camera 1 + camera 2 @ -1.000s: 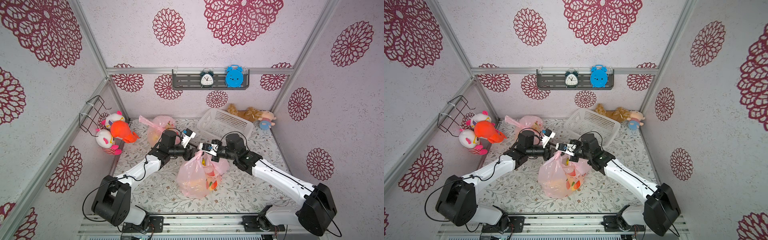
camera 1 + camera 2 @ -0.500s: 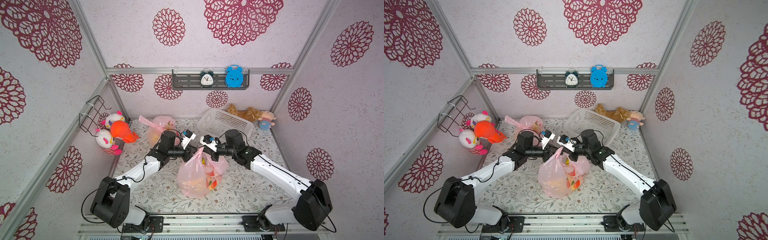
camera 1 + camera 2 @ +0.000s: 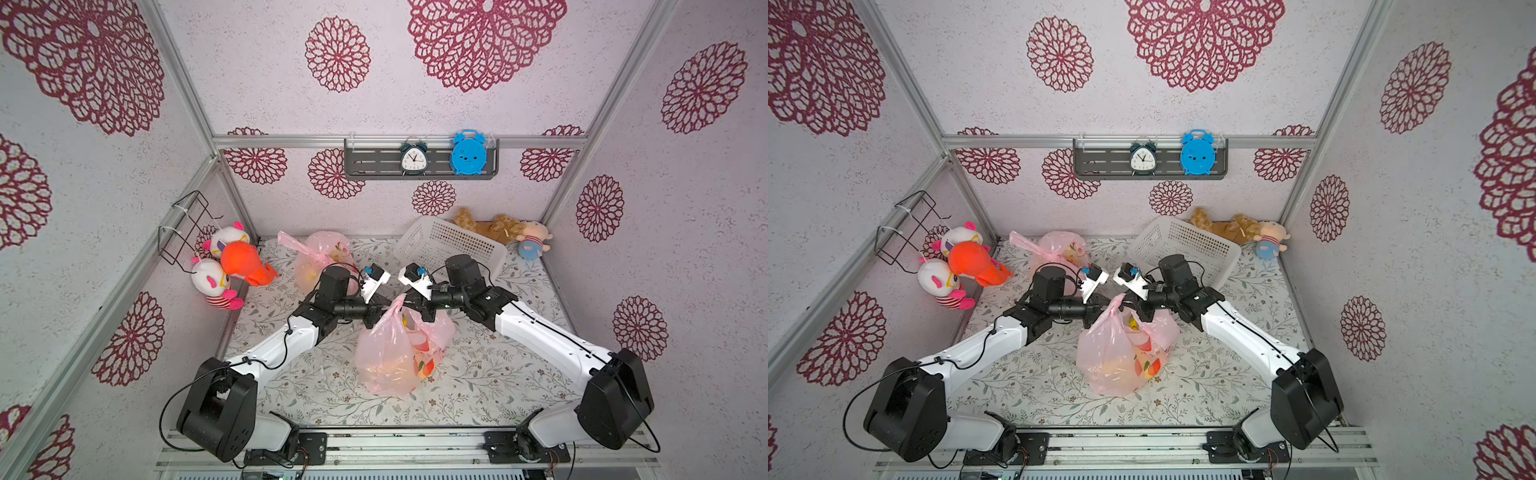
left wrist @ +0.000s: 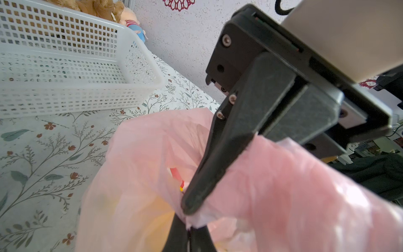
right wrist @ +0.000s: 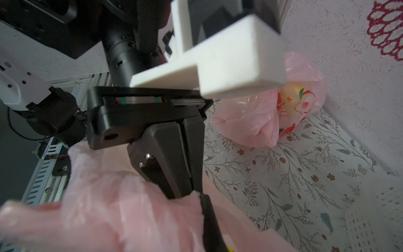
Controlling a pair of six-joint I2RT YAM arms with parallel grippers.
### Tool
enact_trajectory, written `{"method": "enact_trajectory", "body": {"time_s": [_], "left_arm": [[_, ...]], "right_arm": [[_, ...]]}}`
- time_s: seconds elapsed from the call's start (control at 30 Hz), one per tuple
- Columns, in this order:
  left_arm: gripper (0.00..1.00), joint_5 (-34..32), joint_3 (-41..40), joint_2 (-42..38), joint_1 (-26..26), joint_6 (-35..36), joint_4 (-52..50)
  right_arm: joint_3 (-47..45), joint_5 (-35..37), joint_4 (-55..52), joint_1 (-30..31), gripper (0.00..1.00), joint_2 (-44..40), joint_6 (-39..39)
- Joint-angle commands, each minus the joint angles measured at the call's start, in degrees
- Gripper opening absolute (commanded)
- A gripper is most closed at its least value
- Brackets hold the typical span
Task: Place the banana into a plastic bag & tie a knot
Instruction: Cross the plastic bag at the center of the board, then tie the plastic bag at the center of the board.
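- The pink plastic bag (image 3: 386,353) stands at the middle of the floral worktop (image 3: 291,386) in both top views. Its body is bulged and its top is drawn up into a peak.
- The left end effector (image 3: 379,311) reaches in from the left of the frame. It is clenched on a gathered strip of the bag's film, and the right wrist view shows its fingers (image 5: 174,174) pressed together with pink plastic bunched at the tips.
- The right end effector (image 3: 415,306) comes in from the right and is likewise clamped on the bag. In the left wrist view its fingertip (image 4: 192,203) pinches a twisted handle of film.
- The two end effectors meet tip to tip just above the bag, with the raised peak between them.
- The banana cannot be made out as such. A yellow patch (image 3: 1133,325) shows at the bag's mouth, and printed red and orange fruit marks show on its side.
- A second pink bag (image 3: 322,257), already filled, lies at the back of the worktop, left of centre.
- A white mesh basket (image 3: 451,245) sits tilted at the back right, with a brown teddy (image 3: 486,226) and a small doll (image 3: 534,241) behind it.
- Plush toys (image 3: 232,266) cluster at the left wall.
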Motion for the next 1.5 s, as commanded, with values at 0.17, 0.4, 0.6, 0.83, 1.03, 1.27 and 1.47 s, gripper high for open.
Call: {"method": "enact_trajectory", "body": {"time_s": [0.17,0.4,0.6,0.83,1.03,1.27,1.47], "left_arm": [[0.0,-6.4,0.4,-3.0,1.0,0.8,-0.5],[0.0,-8.1,1.4,-3.2,1.2,1.4,-3.8],[0.0,-10.2,1.4,-4.9,1.2,1.4,-5.2],[0.0,-12.0,1.1,-5.5,1.1,0.9,-5.1],[0.0,-13.2,0.2,-6.5,0.9,0.3,-4.3],[0.0,-14.5,-0.8,-7.3,0.9,0.2,-3.8],[0.0,-14.7,-1.5,-8.1,0.9,-0.2,-3.0]], "right_arm": [[0.7,-0.9,-2.4,-0.2,0.19,-0.2,1.3],[-1.8,1.5,-1.2,-0.3,0.44,-3.2,3.2],[-6.4,7.6,0.4,-0.3,0.66,-9.3,10.0],[-11.1,10.1,3.1,0.3,0.66,-16.1,23.6],[-18.8,6.3,14.2,3.1,0.52,-20.4,39.3],[-20.0,11.6,14.6,9.3,0.46,-21.0,44.4],[-18.5,17.2,17.0,12.1,0.44,-18.2,46.3]]}}
